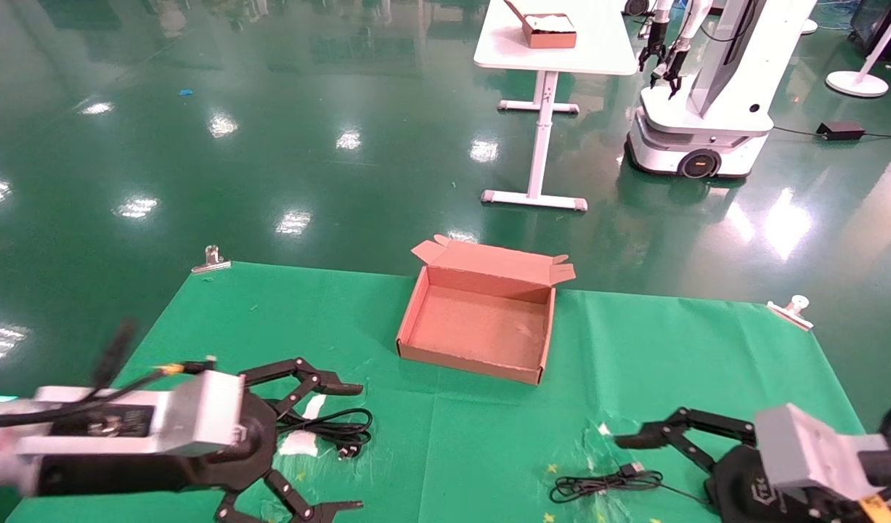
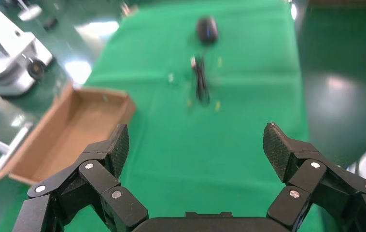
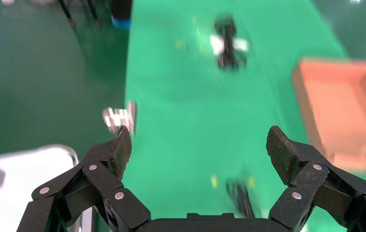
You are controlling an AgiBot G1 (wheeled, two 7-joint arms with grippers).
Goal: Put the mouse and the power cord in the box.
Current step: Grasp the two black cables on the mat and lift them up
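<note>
The box (image 1: 481,319) is set open and empty at the table's far-edge centre, reachable by both arms. Left gripper (image 1: 329,447) is held wide open, nothing gripped, near front-left corner by the power cord (image 1: 336,428). Right gripper (image 3: 198,147), likewise wide and empty, is kept by the mouse (image 2: 207,30) cable nr front-right corner.

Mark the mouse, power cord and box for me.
mouse (image 2: 207,30), left wrist view, on its black oval body.
power cord (image 1: 340,430), head view, on the coiled loops beside the left gripper.
box (image 1: 481,323), head view, on its bare inner floor.
</note>
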